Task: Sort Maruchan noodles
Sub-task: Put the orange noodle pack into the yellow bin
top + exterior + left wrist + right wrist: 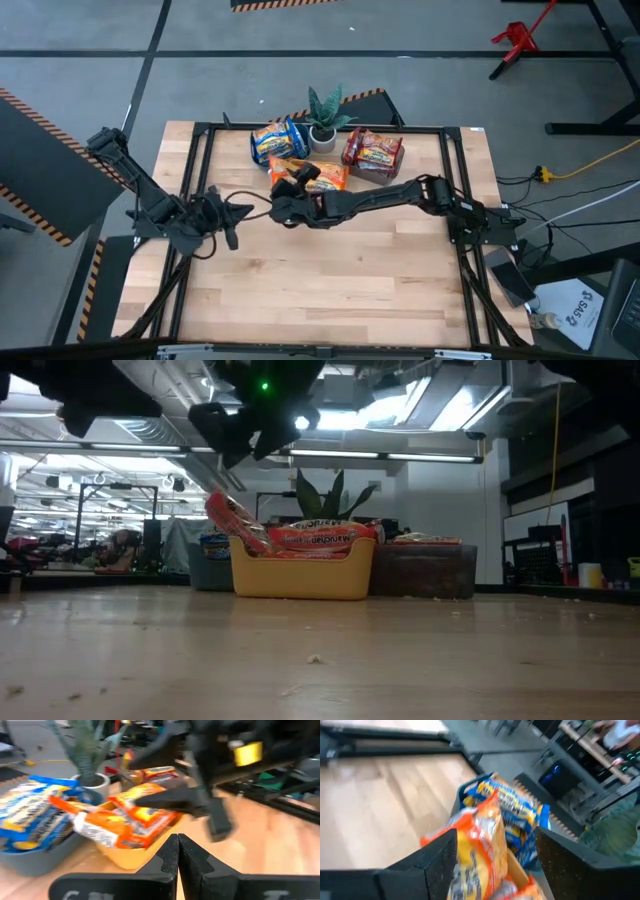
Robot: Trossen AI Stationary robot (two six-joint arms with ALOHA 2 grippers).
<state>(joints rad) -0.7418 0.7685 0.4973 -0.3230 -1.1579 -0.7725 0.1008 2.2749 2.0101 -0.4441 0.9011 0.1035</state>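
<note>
Fingers on my left gripper (232, 212) are pressed together, empty, raised over the table's left part. My right gripper (283, 184) is part open above the orange Maruchan packets in the yellow bin (300, 574), between blue-packet bin (277, 141) and red-packet bin (374, 152).

Overhead, table-level and both wrist views share the yellow bin (310, 178)

Three bins sit in a row at the table's (330, 280) far edge, a plant (324, 112) behind the middle bin (310, 175). My right gripper (290, 185) hangs over that bin's packets (322, 178); my left gripper (228, 212) hangs left of it.
</note>
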